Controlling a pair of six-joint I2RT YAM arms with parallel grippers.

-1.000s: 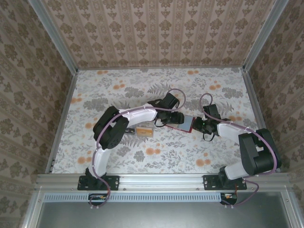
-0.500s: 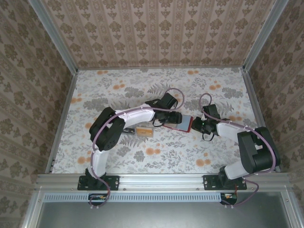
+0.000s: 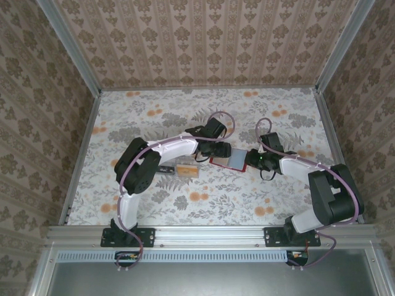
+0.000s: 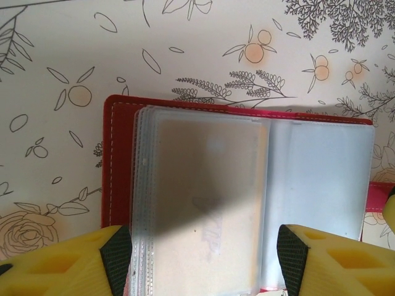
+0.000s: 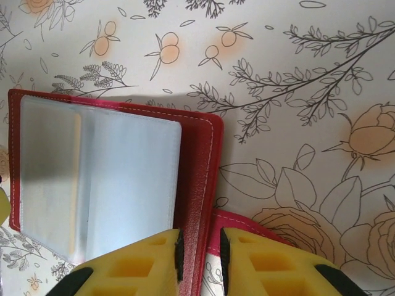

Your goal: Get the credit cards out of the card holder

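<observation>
So the red card holder [image 3: 229, 161] is lying open on the flowery desk [image 3: 154, 117], about dead centre of the top view, with both arms meeting over it. The right claw [image 5: 199, 259] is nearly pressed together and looks to be over the edge of the red cover at the bottom of its wrist view, not pinning it in place. The left claw [image 4: 203, 256] is spread wide over the clear plastic sleeves [image 4: 203, 185], one finger on either side of the left page, not gripping anything.

Progress-wise I'd say we're partway. Just left of the holder in the top view there's a tan card [image 3: 187, 169] and a smaller dark grey card [image 3: 165, 170] flat on the desk, so those look like credit cards that are out already. The left sleeve looks greyish with a faint logo, so my guess is at least one card is in there, though it's hard to be sure through the plastic. The pockets underneath aren't visible.
</observation>
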